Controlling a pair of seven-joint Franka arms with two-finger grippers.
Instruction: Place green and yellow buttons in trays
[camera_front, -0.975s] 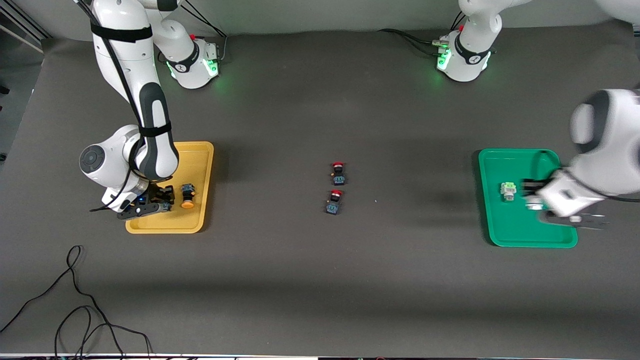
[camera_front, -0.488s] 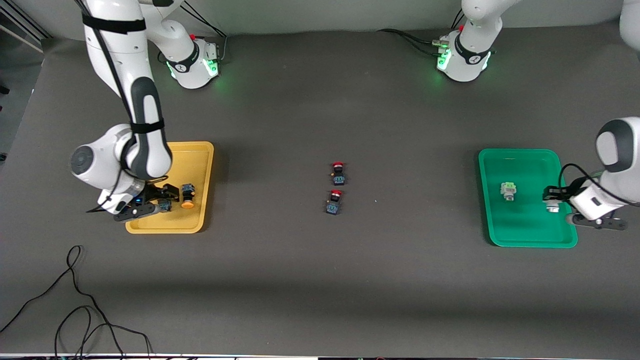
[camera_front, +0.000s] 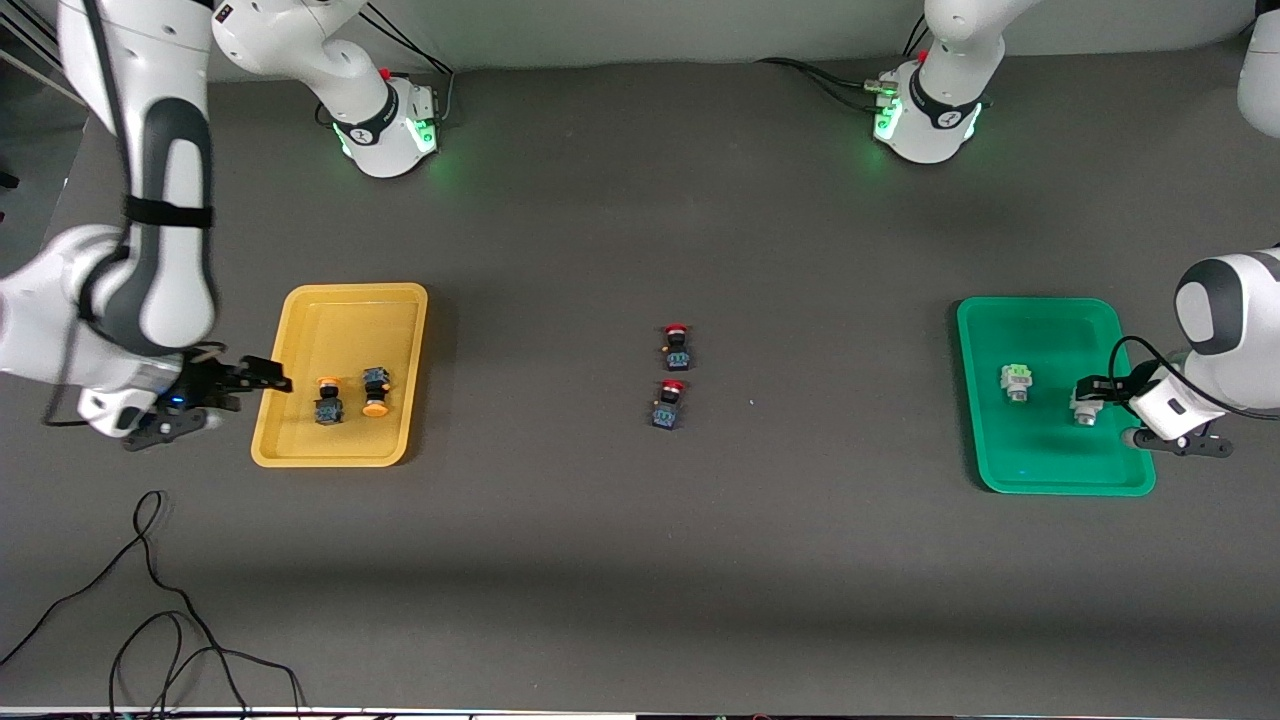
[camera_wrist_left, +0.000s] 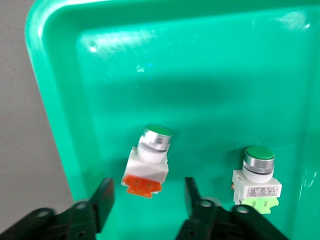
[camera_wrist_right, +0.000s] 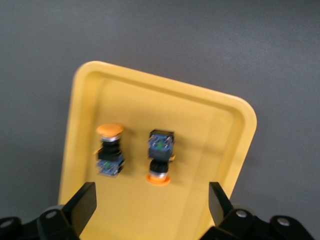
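The yellow tray (camera_front: 340, 320) holds two yellow buttons (camera_front: 327, 398) (camera_front: 375, 392) side by side, their orange caps showing in the right wrist view (camera_wrist_right: 110, 131) (camera_wrist_right: 159, 178). My right gripper (camera_front: 262, 380) (camera_wrist_right: 150, 200) is open and empty over the tray's rim toward the right arm's end. In the green tray (camera_front: 1040, 450) (camera_wrist_left: 200, 75) lie two green-capped white buttons. One has an orange base (camera_front: 1083, 405) (camera_wrist_left: 148, 162), the other a light green base (camera_front: 1016, 382) (camera_wrist_left: 257, 175). My left gripper (camera_front: 1100, 392) (camera_wrist_left: 149, 192) is open, its fingertips (camera_wrist_left: 104, 195) flanking the orange base without touching it.
Two red-capped black-blue switches (camera_front: 676, 346) (camera_front: 668, 403) lie mid-table, one nearer the front camera than the other. Loose black cables (camera_front: 150, 600) trail near the front edge at the right arm's end. Both arm bases (camera_front: 385, 125) (camera_front: 925, 115) stand along the back.
My right gripper let go of a yellow button in the yellow tray and drew back past its rim. My left gripper set the orange-based button down in the green tray and opened.
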